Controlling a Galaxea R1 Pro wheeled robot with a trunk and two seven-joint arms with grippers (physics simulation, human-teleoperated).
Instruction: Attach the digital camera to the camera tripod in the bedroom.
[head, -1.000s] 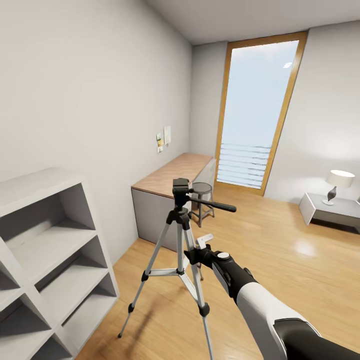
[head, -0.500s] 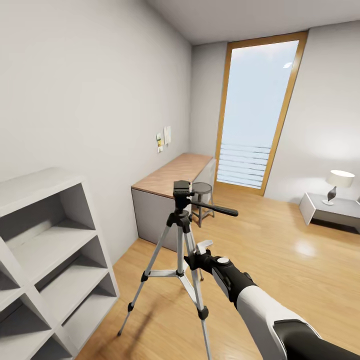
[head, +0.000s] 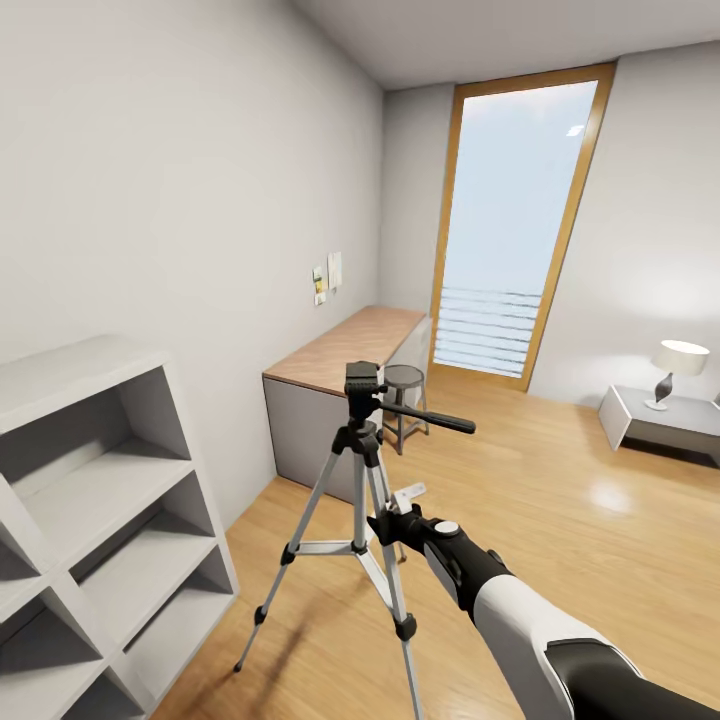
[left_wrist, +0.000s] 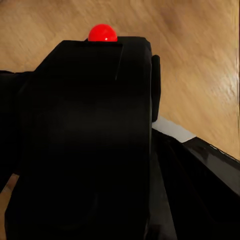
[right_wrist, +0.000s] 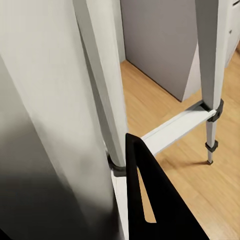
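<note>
My right gripper (head: 385, 522) was close to a leg of the tripod (head: 362, 470); my left gripper (left_wrist: 165, 165) held the camera (left_wrist: 85, 135) tight above the wood floor (left_wrist: 200, 65)

A tall silver-legged tripod with black head and pan handle (head: 362, 470) stands upright on the wood-plank bedroom floor (head: 560, 500); a small black boxy camera with a red dot (left_wrist: 95, 135) fills the left wrist view.

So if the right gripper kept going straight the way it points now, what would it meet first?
Most likely the camera tripod: the right gripper sits right at its legs, and the right wrist view has a silver leg directly ahead, very near. Whether they already touch is unclear.
</note>
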